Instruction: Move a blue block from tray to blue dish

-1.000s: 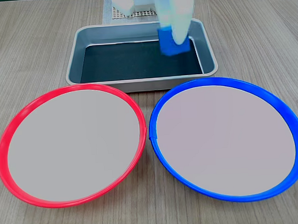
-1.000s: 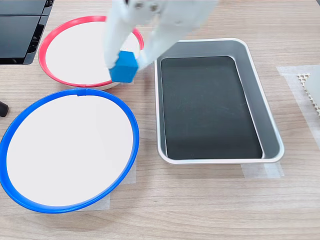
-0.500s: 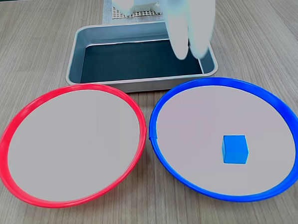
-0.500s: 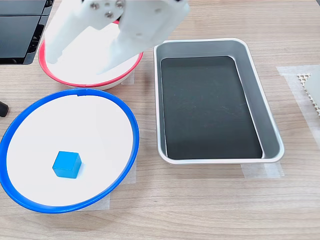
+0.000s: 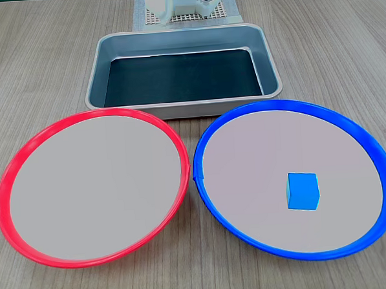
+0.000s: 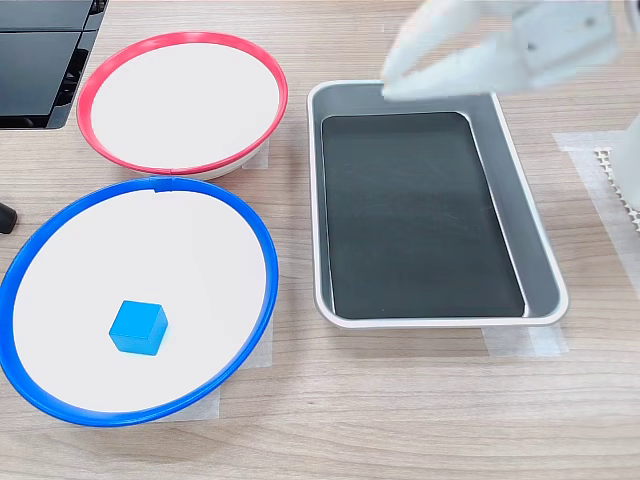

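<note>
In the first exterior view the blue block (image 5: pixel 303 190) lies flat on the pale floor of the blue dish (image 5: pixel 208 127), near the dish's middle and touching nothing else. The tray (image 5: pixel 269 63) sits behind both dishes with its dark bottom bare, and the red dish (image 5: pixel 25 150) stands just beside the blue one. Only the arm's white base (image 5: pixel 179 1) shows at the desk's far edge; the gripper itself is out of frame here.

In the second exterior view the block (image 6: pixel 138 327) rests just below the blue dish's (image 6: pixel 262 240) middle. The gripper (image 6: pixel 395 75) hangs blurred above the tray's (image 6: pixel 545 290) upper edge, well apart from the block, its two white fingers (image 6: pixel 425 30) spread slightly and holding nothing.
</note>
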